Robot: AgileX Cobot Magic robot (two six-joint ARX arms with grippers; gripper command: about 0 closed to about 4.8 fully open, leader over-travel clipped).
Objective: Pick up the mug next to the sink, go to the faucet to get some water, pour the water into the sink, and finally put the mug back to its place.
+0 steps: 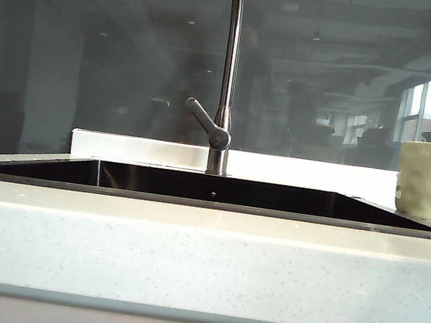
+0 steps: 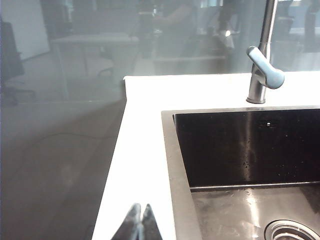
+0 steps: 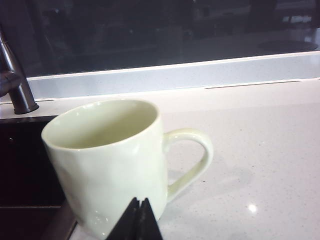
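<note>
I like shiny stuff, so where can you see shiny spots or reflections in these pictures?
Exterior view: the dark glass behind the faucet mirrors a dim room with bright windows. Left wrist view: the wet sink floor glints, and the shut left gripper looks blurry. Right wrist view: the mug has soft gleams, a bright dot sparkles on the counter, and the shut right gripper is blurred.

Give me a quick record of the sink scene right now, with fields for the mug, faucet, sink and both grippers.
mug: upright on the counter right of the sink, handle pointing away from the basin, looks empty
faucet: behind the sink, lever angled to the left in the exterior view
sink: dark basin, no mug in it
left gripper: shut, over the counter edge left of the sink, holding nothing
right gripper: shut, just in front of the mug, not gripping it
</note>
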